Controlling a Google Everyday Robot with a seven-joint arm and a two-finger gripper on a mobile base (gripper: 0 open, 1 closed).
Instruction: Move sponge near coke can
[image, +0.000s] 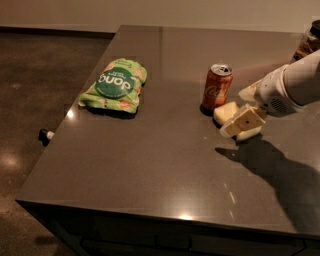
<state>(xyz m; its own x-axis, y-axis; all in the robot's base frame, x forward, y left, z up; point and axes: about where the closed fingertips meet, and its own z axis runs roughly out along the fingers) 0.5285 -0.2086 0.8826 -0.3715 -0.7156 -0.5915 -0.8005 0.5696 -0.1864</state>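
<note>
The red coke can (217, 87) stands upright on the dark grey table (150, 165), right of centre. The pale yellow sponge (225, 112) lies on the table just right of the can's base, almost touching it. My gripper (246, 107) reaches in from the right edge and sits over the sponge's right half. Its fingers are spread open: one finger (243, 122) lies across the sponge, the other (248, 92) is behind it, to the right of the can. The part of the sponge under the front finger is hidden.
A green snack bag (116, 85) lies at the left of the table. A dark jar-like object (310, 40) stands at the far right back edge. A small black-and-white item (45, 134) lies on the floor to the left. The arm's shadow falls on the table's right front.
</note>
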